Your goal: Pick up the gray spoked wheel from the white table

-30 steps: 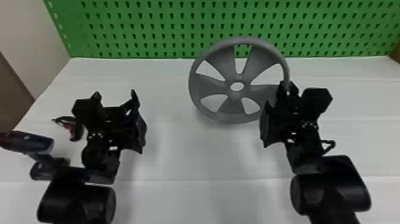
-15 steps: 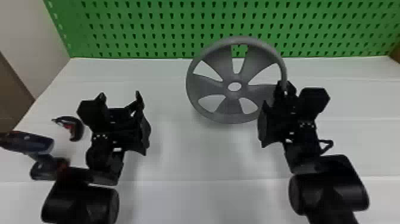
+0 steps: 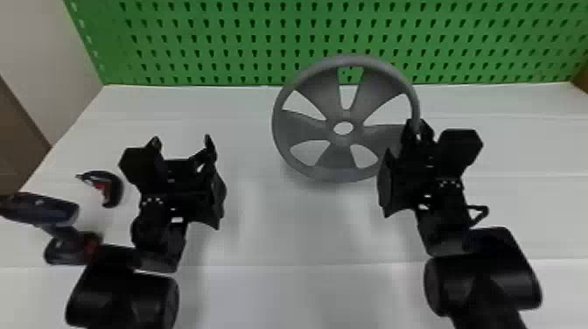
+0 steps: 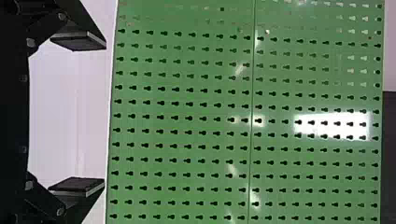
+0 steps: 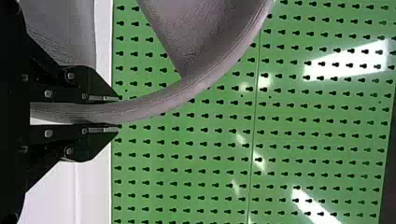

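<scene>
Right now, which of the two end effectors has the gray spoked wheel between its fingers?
The right end effector: its fingers are closed on the wheel's rim. The left end effector is open and empty.

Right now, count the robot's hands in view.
2: the left hand, open, to the left of the gray wheel; the right hand, closed on the wheel's right side.
</scene>
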You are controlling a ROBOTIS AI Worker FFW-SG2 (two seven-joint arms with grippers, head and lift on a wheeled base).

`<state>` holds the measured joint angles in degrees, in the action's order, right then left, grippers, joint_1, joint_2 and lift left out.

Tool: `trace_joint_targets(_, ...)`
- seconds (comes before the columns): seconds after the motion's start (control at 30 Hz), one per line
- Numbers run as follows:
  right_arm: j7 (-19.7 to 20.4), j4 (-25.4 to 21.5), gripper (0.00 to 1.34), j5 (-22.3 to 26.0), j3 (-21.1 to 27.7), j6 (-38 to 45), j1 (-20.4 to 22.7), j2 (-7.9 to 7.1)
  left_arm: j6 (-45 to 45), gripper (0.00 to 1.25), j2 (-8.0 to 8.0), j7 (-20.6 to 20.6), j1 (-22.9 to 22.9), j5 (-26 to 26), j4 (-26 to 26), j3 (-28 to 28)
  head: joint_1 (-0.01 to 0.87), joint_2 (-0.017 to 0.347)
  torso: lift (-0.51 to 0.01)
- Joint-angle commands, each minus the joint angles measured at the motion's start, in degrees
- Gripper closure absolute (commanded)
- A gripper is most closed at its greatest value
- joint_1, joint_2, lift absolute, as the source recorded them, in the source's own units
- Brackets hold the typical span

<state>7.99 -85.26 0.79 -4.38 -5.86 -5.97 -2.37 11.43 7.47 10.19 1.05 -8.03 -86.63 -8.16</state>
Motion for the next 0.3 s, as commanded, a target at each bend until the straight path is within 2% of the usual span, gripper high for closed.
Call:
trace_joint_targets(0.0, 0.0, 0.0, 1.26, 0.0, -0.11, 0.06, -0.01, 0.0, 0.0, 0.24, 0.0, 0.0, -0.09, -0.05, 0.05, 0.16, 0.77, 0.044, -0.098)
trace_joint_targets(0.27, 0.0, 0.0, 1.26, 0.09, -0.11, 0.06, -0.01, 0.0, 0.0, 0.24, 0.0, 0.0, -0.17, -0.05, 0.05, 0.43, 0.77, 0.044, -0.098)
